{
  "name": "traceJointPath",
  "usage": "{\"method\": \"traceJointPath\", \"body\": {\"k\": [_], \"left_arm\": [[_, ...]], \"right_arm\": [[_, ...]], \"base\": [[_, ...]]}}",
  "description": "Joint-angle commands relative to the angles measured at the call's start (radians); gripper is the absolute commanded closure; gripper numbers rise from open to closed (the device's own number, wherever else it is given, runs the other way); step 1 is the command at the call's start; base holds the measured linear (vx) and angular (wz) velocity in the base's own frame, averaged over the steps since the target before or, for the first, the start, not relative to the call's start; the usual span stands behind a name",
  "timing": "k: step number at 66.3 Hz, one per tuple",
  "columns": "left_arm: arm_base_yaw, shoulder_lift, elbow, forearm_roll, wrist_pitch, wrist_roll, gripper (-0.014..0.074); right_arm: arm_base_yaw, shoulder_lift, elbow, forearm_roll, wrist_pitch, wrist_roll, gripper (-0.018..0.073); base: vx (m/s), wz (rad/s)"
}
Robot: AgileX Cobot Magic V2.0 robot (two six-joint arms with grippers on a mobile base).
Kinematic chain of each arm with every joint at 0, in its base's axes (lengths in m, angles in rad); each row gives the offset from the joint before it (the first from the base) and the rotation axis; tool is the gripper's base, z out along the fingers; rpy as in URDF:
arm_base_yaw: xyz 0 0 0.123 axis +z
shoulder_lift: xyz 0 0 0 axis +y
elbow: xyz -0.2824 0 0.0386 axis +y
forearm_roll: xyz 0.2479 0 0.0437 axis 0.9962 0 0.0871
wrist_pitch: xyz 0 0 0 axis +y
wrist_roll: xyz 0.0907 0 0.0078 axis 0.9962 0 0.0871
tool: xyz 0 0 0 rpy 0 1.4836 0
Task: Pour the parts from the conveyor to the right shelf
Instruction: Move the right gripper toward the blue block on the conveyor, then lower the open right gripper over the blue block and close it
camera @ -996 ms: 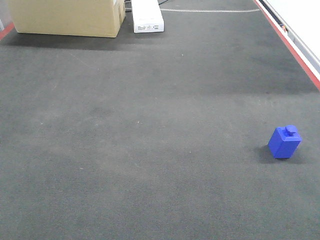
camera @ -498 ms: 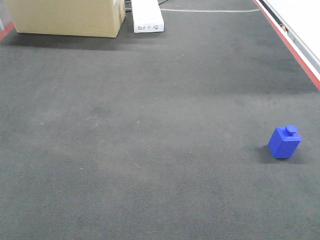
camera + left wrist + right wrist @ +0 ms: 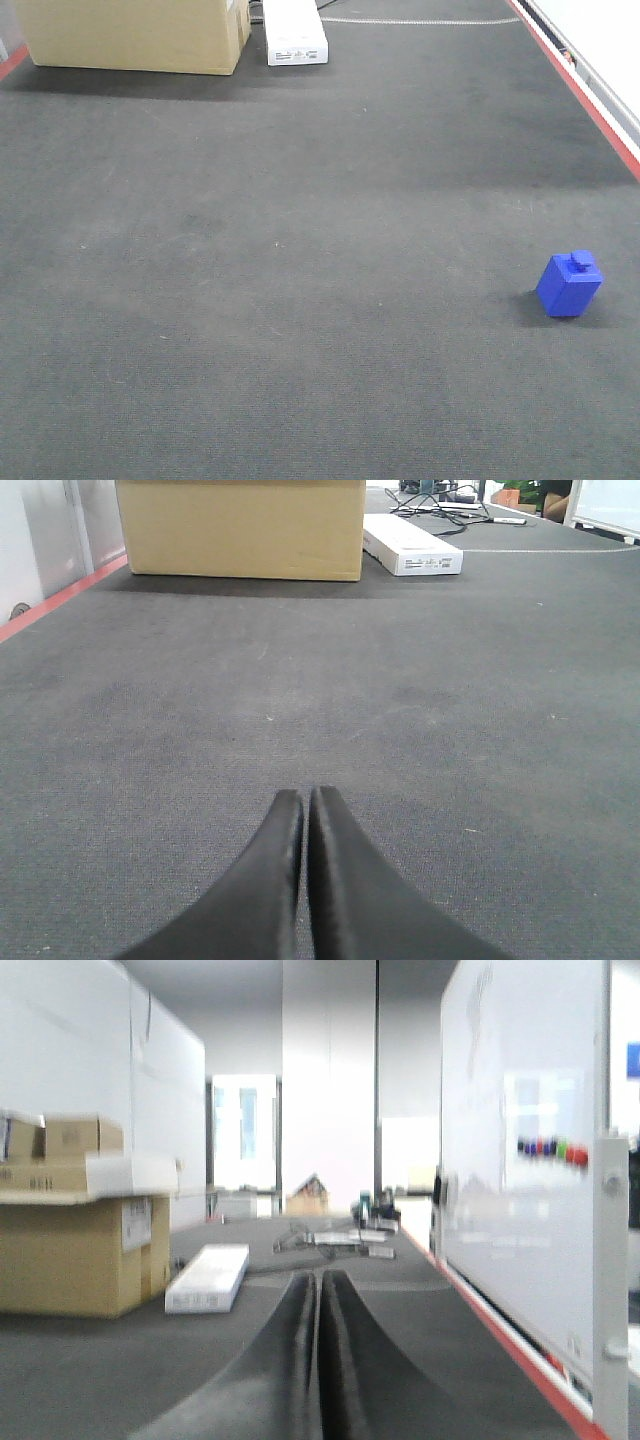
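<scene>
Both claws are seen pressed closed, nothing held: left gripper (image 3: 303, 794), right gripper (image 3: 320, 1276). Farther out, low right on the grey surface (image 3: 300, 250), the blue studded block (image 3: 569, 286) is judged light and rigid, best pinched across its flat sides.

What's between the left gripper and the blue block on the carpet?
Nothing visible. The blue block sits alone on bare carpet; the cardboard box and white box lie far back-left of it. The left gripper, shut, faces open carpet, but the block is outside its view.
</scene>
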Motion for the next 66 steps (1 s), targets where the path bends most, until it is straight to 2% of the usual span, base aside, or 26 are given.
{"method": "traceJointPath", "body": {"k": [1,9,17,27,36,39,44,49,53,59,61,66], "left_arm": [[-0.005,-0.011,-0.019,-0.008,-0.079,-0.008,0.0603],[-0.005,-0.011,-0.019,-0.008,-0.079,-0.008,0.0603],[-0.005,-0.011,-0.019,-0.008,-0.079,-0.008,0.0603],[-0.005,-0.011,-0.019,-0.008,-0.079,-0.008,0.0603],[-0.005,-0.011,-0.019,-0.008,-0.079,-0.008,0.0603],[-0.005,-0.011,-0.019,-0.008,-0.079,-0.008,0.0603],[-0.005,-0.011,-0.019,-0.008,-0.079,-0.008,0.0603],[-0.005,-0.011,-0.019,-0.008,-0.079,-0.008,0.0603],[-0.005,-0.011,-0.019,-0.008,-0.079,-0.008,0.0603],[-0.005,-0.011,-0.019,-0.008,-0.079,-0.008,0.0603],[-0.005,-0.011,-0.019,-0.008,-0.079,-0.008,0.0603],[-0.005,-0.011,-0.019,-0.008,-0.079,-0.008,0.0603]], "right_arm": [[-0.002,0.023,-0.097,-0.009,-0.099,-0.006,0.0564],[-0.002,0.126,-0.27,-0.049,-0.088,-0.076,0.0564],[-0.002,0.307,-0.482,-0.038,-0.047,-0.135,0.0564],[-0.003,0.588,-0.754,0.037,0.176,-0.207,0.0564],[-0.005,0.816,-0.953,0.098,0.355,-0.212,0.0521],[-0.005,0.888,-1.018,0.124,0.41,-0.212,0.0479],[-0.005,0.978,-1.079,0.166,0.477,-0.212,0.0358],[-0.005,1.051,-1.11,0.194,0.528,-0.212,0.0195],[-0.005,1.102,-1.115,0.215,0.55,-0.212,0.003],[-0.005,1.156,-1.112,0.221,0.549,-0.212,-0.0145],[-0.005,1.175,-1.112,0.219,0.552,-0.212,-0.0172],[-0.005,1.205,-1.115,0.216,0.595,-0.212,-0.0167]], "base": [[0.0,0.0],[0.0,0.0],[0.0,0.0],[0.0,0.0],[0.0,0.0],[0.0,0.0],[0.0,0.0],[0.0,0.0],[0.0,0.0],[0.0,0.0],[0.0,0.0],[0.0,0.0]]}}
